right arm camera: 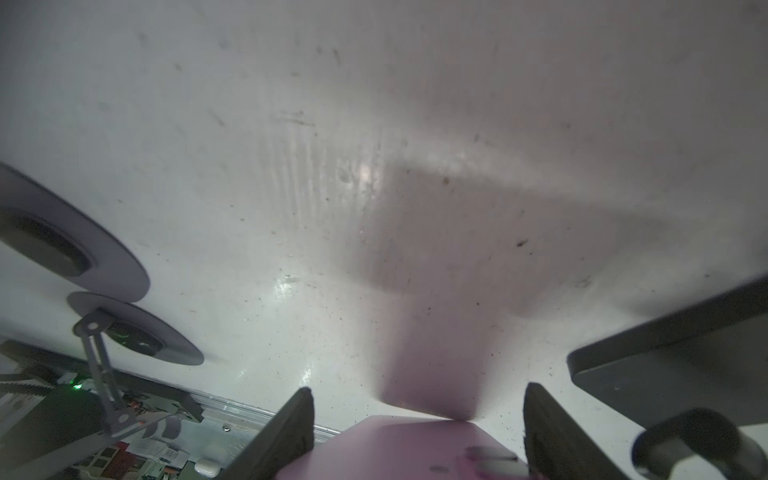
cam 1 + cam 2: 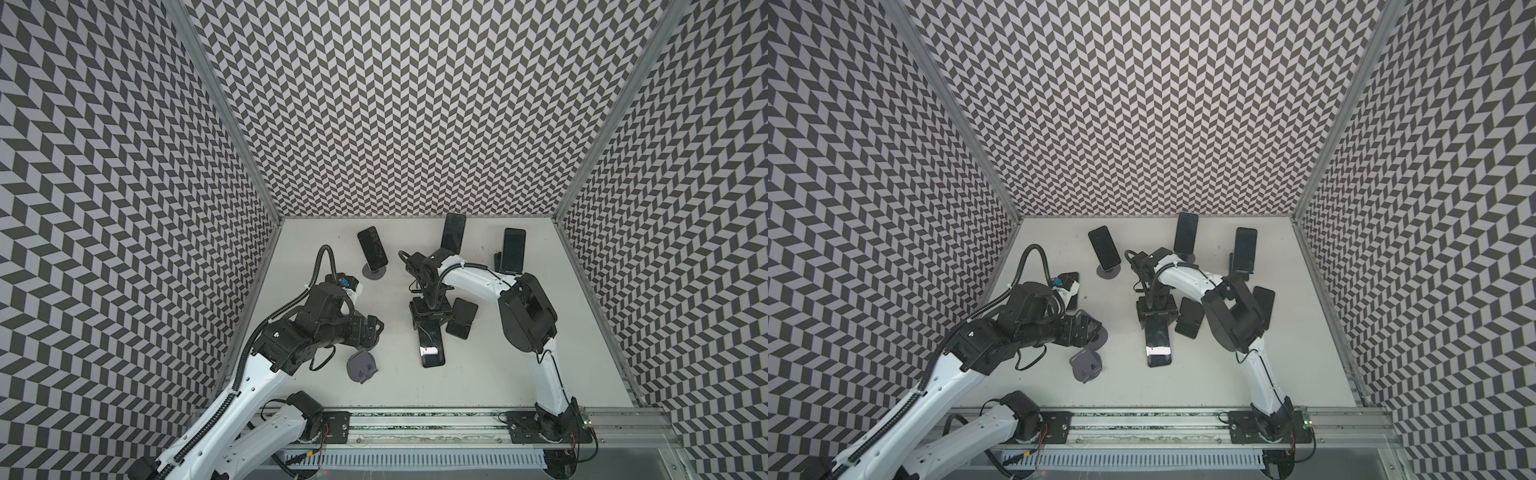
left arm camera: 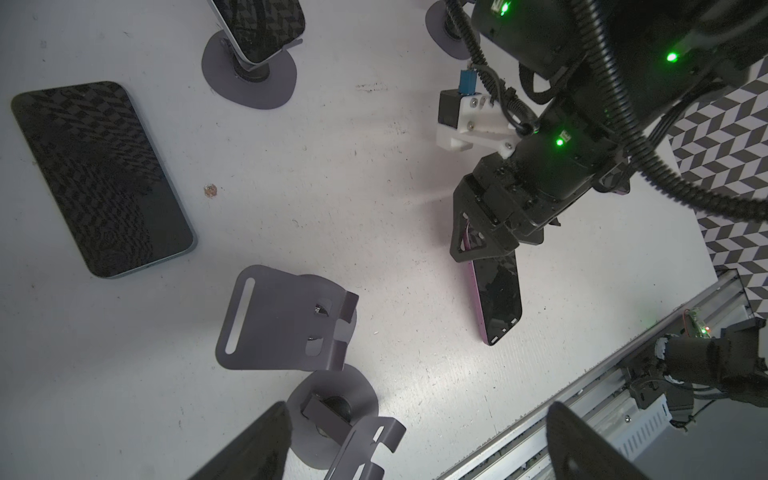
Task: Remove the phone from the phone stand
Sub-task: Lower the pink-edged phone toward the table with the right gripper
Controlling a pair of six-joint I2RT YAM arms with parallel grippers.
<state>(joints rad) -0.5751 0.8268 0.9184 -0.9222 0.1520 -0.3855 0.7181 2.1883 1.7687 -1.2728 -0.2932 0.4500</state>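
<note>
Phone pink-edged in left wrist view, black in both top views

Your top views evenly bright, lit from above, patterned walls stretched toward the edges, soft shadows on the table, your right wrist view hazy (pink phone blurred up close), glare patches there.

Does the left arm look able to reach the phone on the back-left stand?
Likely yes: the left gripper is open and empty, with only bare table between it and that phone.
</note>
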